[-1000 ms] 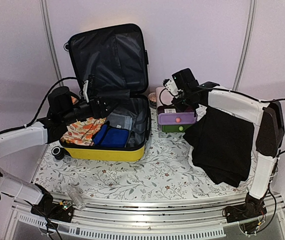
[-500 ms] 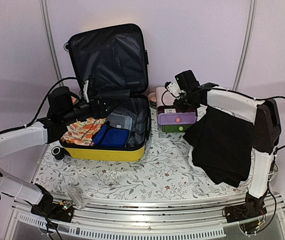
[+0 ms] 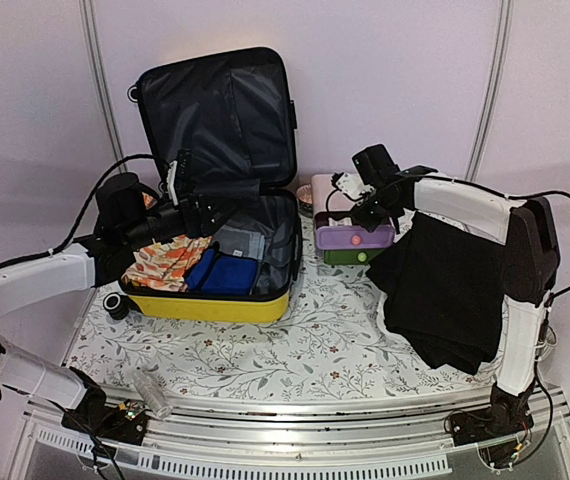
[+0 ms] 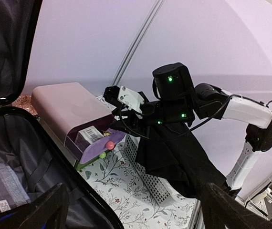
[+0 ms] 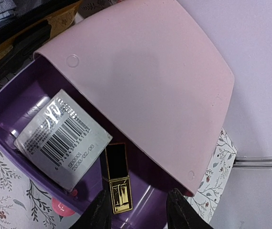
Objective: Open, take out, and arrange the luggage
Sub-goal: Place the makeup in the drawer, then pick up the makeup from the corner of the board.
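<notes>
Yellow glossy hard-shell luggage [image 3: 210, 305] sits open at the table's left, lid upright, unpacking judged midway.
Over its lower half hovers the left gripper [image 3: 205, 213], jaws wide apart and empty, above an orange floral cloth [image 3: 165, 262] and a blue folded item [image 3: 223, 275]. The right gripper [image 5: 138, 210] is off to the case's right, clear of it, fingers apart over a small gold-and-black case [image 5: 117, 183] lying in the purple drawer [image 5: 12, 109] of a pink box [image 5: 145, 81]. The likely next move is for the right gripper to lift clear and the left to descend on the cloth.
</notes>
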Tool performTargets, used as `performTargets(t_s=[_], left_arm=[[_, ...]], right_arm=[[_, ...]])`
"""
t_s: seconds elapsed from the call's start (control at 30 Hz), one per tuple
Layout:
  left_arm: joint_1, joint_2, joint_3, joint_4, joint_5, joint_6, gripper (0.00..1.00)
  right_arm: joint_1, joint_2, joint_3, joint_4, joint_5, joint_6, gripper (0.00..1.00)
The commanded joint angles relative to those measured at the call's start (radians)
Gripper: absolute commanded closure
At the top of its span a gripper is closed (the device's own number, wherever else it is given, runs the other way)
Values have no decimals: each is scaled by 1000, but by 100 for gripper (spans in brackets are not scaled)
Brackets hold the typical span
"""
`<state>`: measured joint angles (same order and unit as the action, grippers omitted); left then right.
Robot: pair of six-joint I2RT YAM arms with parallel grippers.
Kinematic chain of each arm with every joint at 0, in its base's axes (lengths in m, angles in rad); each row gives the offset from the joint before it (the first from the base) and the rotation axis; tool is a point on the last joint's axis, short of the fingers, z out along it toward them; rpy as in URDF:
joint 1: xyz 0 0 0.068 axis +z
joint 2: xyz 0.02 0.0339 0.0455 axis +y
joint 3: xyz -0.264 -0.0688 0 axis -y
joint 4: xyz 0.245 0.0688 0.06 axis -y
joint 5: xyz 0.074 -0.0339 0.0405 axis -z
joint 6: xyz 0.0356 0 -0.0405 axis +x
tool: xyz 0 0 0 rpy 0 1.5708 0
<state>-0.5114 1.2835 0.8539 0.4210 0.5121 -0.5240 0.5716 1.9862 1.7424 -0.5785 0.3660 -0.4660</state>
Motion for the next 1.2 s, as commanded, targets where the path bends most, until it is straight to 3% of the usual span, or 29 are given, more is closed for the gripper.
performTargets(t_s=[0.0,0.37,0.53,0.67,0.77,0.97,1.17], left_arm=[[7,4,17,2,12,2,2],[8,12,39,-58,-36,23,2],[3,12,169,-435,-270,71,2],[-20,-32,227,-793,-459,26,2],[-55,-106,186,-970,-532,-115,2],[-141,-234,31,-1168,-538,-482,2],[-255,-227,43,-1563,-616,-935,2]], right_arm=[[-7,5,69,-54,-20,38,57],[18,-111,72,-215,-353,264,55],[38,-165,-41,-175,-538,476,55],[118,-213,-156,-73,-591,556,53],[159,-224,-204,-7,-651,586,52],[238,-203,-207,75,-687,619,51],[240,-204,-216,113,-705,612,51]])
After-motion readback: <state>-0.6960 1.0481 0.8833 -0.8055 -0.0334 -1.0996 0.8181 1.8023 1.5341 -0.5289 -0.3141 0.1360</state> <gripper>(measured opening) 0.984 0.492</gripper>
